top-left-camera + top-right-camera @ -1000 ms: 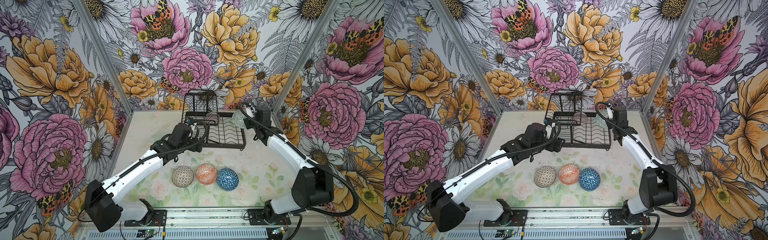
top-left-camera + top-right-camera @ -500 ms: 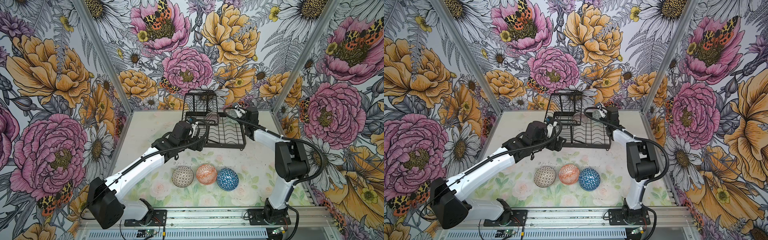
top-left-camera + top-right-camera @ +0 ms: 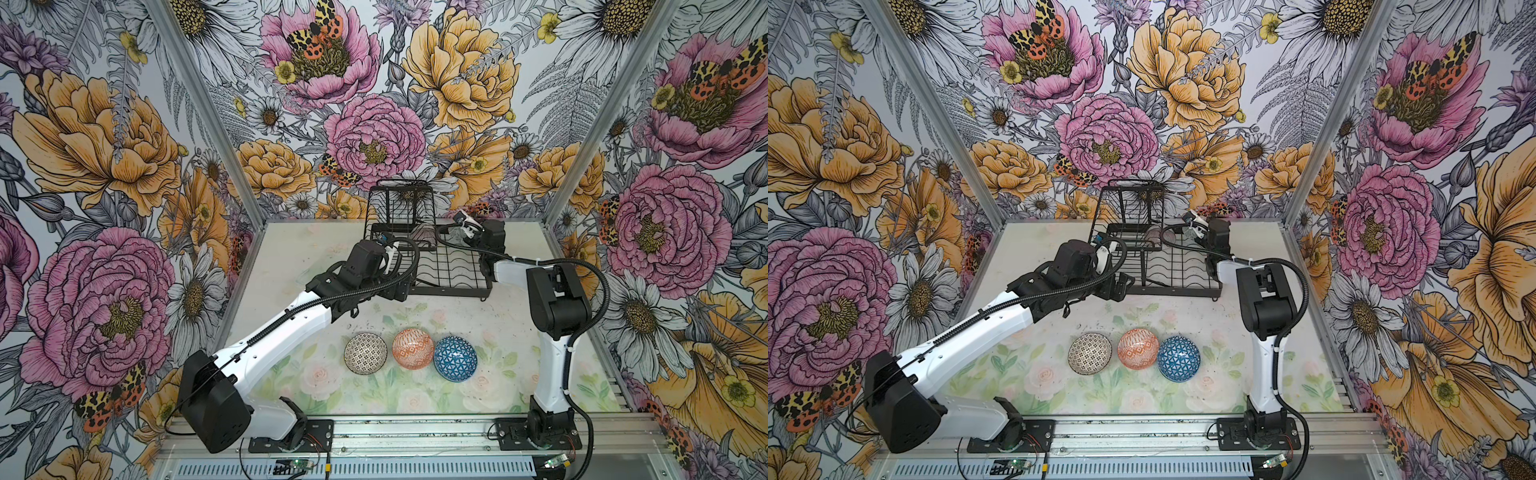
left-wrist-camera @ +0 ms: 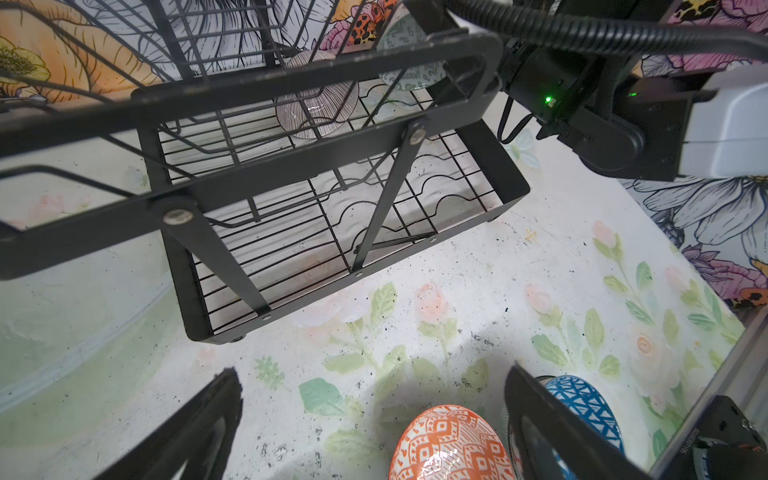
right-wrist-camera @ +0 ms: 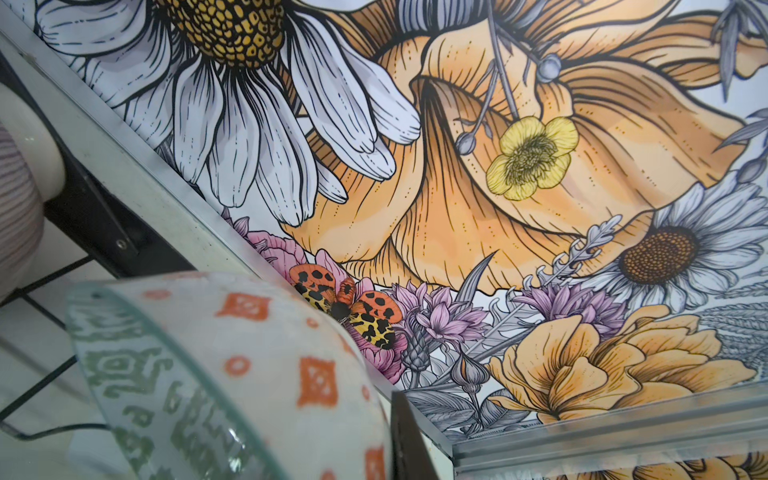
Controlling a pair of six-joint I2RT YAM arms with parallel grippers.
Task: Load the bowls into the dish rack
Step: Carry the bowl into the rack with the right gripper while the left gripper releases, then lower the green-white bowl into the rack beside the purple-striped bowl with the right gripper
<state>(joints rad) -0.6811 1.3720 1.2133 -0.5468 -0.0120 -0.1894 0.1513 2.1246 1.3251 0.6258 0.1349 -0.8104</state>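
In a top view, centre: right gripper [image 3: 462,227] at dish rack [image 3: 451,287] upper right corner. Right wrist view adds: jaws pinching green-rimmed bowl [image 5: 187,374]. Left wrist view: left gripper [image 4: 374,386] spread, frame bottom; striped bowl [image 4: 318,108] in rack, frame top.

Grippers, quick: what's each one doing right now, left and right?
Left gripper: open, holding nothing.
Right gripper: shut on the pale green-rimmed bowl, over the dish rack.

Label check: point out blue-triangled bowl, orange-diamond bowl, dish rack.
blue-triangled bowl [image 3: 455,358]: in a top view, its centre.
orange-diamond bowl [image 3: 413,348]: in a top view, its centre.
dish rack [image 3: 455,266]: in a top view, bare wire floor.
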